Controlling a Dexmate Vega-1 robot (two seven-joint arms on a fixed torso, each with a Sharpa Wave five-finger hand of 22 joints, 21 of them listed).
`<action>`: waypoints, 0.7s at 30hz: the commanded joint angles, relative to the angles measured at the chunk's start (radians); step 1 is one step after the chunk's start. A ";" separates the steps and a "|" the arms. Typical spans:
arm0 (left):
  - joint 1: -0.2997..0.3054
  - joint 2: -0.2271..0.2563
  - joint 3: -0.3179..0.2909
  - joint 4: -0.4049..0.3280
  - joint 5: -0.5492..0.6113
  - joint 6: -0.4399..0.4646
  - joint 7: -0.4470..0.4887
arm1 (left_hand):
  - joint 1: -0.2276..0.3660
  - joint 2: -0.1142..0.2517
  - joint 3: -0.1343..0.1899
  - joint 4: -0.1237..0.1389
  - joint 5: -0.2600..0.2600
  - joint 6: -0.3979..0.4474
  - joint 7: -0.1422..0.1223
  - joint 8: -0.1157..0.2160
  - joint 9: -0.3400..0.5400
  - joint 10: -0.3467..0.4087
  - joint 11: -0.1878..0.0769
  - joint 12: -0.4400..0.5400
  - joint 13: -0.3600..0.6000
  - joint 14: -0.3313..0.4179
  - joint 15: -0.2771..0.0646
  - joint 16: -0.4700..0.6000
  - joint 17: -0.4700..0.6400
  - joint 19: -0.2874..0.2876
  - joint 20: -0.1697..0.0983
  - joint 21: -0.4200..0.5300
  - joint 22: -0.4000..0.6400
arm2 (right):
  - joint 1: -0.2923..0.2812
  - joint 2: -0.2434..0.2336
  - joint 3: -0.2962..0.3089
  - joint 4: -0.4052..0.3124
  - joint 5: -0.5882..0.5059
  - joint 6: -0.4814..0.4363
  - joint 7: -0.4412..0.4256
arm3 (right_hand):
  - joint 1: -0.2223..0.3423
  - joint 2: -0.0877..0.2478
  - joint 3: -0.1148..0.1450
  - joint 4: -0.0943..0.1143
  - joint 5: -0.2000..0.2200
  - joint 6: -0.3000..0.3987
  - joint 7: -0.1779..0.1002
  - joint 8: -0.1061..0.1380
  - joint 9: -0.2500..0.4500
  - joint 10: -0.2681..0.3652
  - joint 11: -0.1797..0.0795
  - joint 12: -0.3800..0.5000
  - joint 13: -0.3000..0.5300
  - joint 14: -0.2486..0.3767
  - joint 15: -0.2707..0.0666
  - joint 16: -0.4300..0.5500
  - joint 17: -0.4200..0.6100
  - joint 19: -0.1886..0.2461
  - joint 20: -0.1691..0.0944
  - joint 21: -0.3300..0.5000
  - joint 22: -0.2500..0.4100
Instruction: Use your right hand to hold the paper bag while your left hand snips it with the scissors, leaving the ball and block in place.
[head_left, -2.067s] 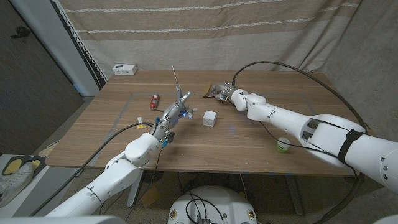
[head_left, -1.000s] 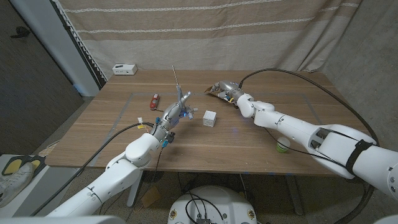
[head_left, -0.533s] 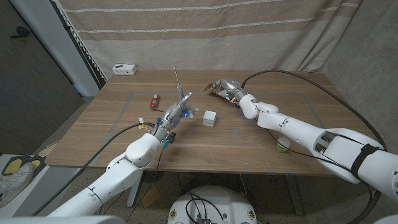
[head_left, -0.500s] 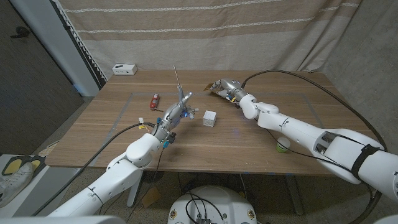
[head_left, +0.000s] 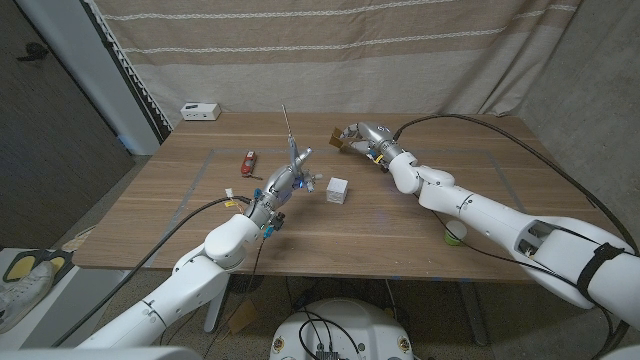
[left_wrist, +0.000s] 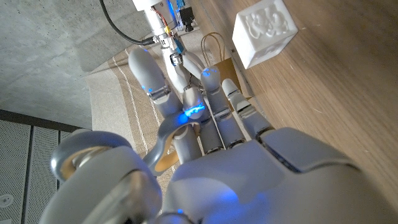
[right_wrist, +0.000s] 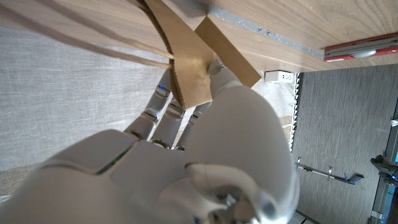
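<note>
Right hand pinches the bag up off the far side of the table. Left hand grips the scissors, tips up, near the block. I'd hold the bag steady and bring the blades over above the block; ball is well clear.

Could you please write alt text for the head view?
Right hand grips a paper bag at the table's far side; left hand holds scissors pointing up. A white block sits between the arms, a ball near the front edge.
</note>
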 joint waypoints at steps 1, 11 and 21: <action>-0.004 0.003 0.001 -0.004 -0.002 0.006 -0.006 | -0.003 -0.001 -0.145 0.110 0.004 -0.030 0.038 0.005 0.003 0.130 -0.119 0.042 0.005 0.013 -0.109 0.014 0.008 0.008 -0.040 0.006 0.003 | -0.042 -0.023 0.042 -0.068 -0.016 -0.001 -0.039 | 0.013 0.003 -0.005 0.001 0.007 -0.002 0.006 0.000 0.002 0.012 -0.005 0.003 0.001 0.006 -0.129 -0.001 0.007 -0.009 -0.154 0.011 0.002; -0.013 0.004 0.003 0.003 -0.007 0.019 -0.009 | -0.002 -0.001 -0.144 0.112 0.004 -0.030 0.038 0.008 0.003 0.134 -0.117 0.042 0.005 0.006 -0.109 0.015 0.005 0.007 -0.040 0.007 0.007 | -0.074 -0.034 0.077 -0.097 -0.005 0.003 -0.062 | 0.015 0.004 -0.008 0.002 0.008 -0.003 0.006 -0.002 0.002 0.009 -0.004 0.000 -0.001 0.007 -0.129 -0.002 0.011 -0.012 -0.154 0.019 0.002; -0.037 -0.001 0.015 0.013 -0.007 0.038 -0.019 | 0.000 -0.001 -0.144 0.112 0.003 -0.030 0.036 0.010 0.003 0.133 -0.119 0.041 0.005 0.006 -0.108 0.019 0.002 0.007 -0.040 0.007 0.009 | -0.094 -0.050 0.099 -0.130 -0.022 0.009 -0.098 | 0.018 0.003 -0.013 0.002 0.010 0.004 0.003 -0.002 0.003 0.014 -0.006 -0.001 -0.003 0.007 -0.129 -0.003 0.017 -0.014 -0.153 0.032 0.002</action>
